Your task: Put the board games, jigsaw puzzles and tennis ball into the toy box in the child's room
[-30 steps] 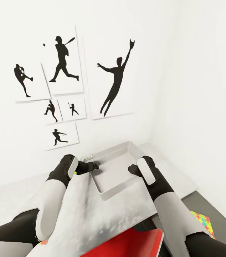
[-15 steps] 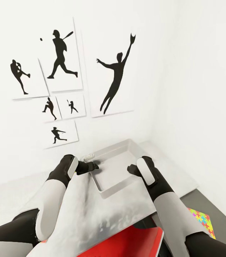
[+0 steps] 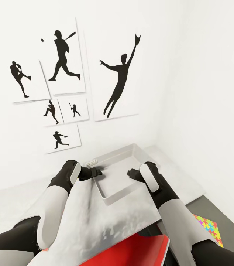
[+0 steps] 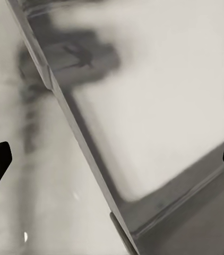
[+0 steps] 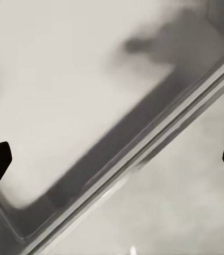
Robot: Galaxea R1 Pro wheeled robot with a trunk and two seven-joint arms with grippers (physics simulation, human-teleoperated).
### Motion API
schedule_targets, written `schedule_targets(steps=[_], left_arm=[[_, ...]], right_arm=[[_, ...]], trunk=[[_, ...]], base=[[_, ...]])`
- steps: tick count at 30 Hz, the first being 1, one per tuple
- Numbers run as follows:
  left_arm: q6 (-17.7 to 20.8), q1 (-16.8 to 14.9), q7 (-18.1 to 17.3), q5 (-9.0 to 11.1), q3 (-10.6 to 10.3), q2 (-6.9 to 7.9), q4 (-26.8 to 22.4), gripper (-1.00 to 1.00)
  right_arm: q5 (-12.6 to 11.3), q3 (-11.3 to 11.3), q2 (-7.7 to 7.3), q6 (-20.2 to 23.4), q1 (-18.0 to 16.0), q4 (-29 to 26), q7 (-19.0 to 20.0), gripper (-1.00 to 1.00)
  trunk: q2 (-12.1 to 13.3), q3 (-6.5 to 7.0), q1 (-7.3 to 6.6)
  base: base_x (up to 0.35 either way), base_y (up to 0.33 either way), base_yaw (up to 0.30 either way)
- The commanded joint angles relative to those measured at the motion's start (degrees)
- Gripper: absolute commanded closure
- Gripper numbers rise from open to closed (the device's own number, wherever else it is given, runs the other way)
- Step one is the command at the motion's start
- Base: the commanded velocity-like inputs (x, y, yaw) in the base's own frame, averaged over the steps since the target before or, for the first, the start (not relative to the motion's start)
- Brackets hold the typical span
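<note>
At the table's point(image 3: 176, 173) far corner | toy box point(image 3: 119, 177) sitting between left gripper point(image 3: 96, 171) and right gripper point(image 3: 131, 173) | both hovering spread wide over its side rims

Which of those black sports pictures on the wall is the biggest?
The leaping catcher silhouette, arm stretched high, rightmost in the group. The batter picture beside it is smaller.

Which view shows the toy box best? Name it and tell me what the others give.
The head view: the toy box appears nearly whole, on the table in the corner. The left wrist view shows a close stretch of its wall and floor; the right wrist view shows its rim and floor, blurred.
</note>
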Motion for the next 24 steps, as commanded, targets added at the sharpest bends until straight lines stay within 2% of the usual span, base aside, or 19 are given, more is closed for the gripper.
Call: schedule_targets(steps=[1, 13, 24], left_arm=[[0.3, -0.1, -0.1, 0.0, 0.4, -0.07, -0.1, -1.0], [0.3, -0.1, -0.1, 0.0, 0.4, -0.07, -0.1, -1.0], [0.3, -0.1, -0.1, 0.0, 0.4, -0.07, -0.1, -1.0]], right_arm=[[-0.5, 0.1, 0.0, 0.1, -0.1, -0.1, -0.5, -1.0], [-0.5, 0.1, 0.0, 0.0, -0.1, -0.1, -0.3, -1.0], [-0.5, 0.1, 0.0, 0.0, -0.1, -0.1, -0.3, -1.0]], trunk=[[-0.1, -0.13, 0.04], [-0.1, -0.36, 0.04], [-0.1, -1.09, 0.04]], base=[[0.0, 0.0, 0.0], [0.0, 0.0, 0.0], [0.0, 0.0, 0.0]])
